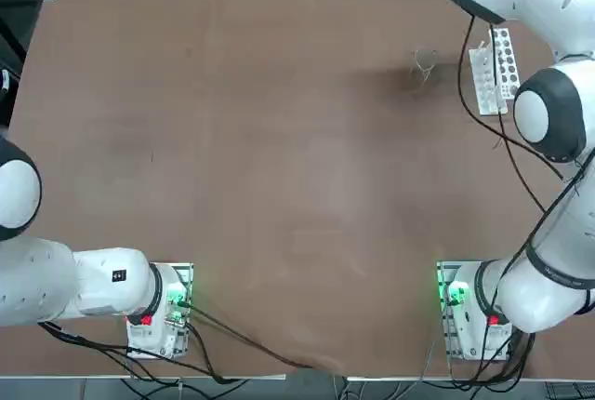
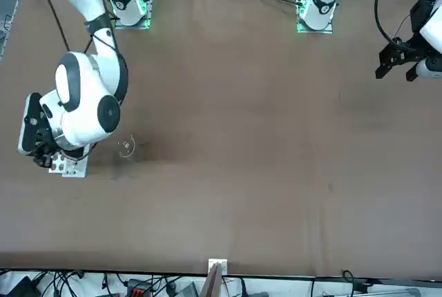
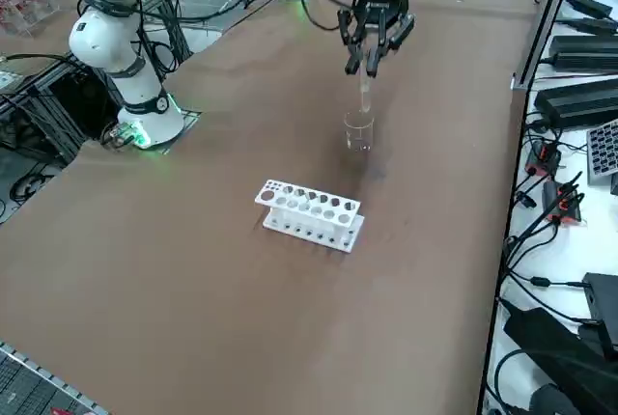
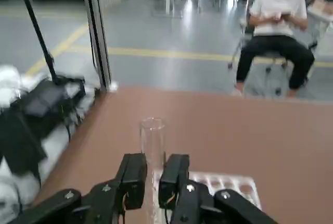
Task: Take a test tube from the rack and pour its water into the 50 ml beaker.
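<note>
My right gripper [image 3: 371, 66] hangs high over the far right part of the table, shut on the test tube [image 3: 365, 95]. In the right side view the tube hangs below the fingers, its lower end just over the 50 ml beaker [image 3: 358, 132]. In the right wrist view the test tube [image 4: 152, 140] sits between the gripper's [image 4: 152, 168] black fingers, with its open rim past the fingertips. The white rack [image 3: 311, 210] stands on the table close to the beaker, and part of the rack [image 4: 221, 183] shows beneath the fingers. I cannot make out the water.
From overhead the rack [image 1: 493, 70] lies beside the right arm's elbow, with the beaker [image 1: 425, 63] to its left. Cables and black equipment line the table's right edge [image 3: 570, 96]. A person [image 4: 273, 31] sits on a chair in the room beyond.
</note>
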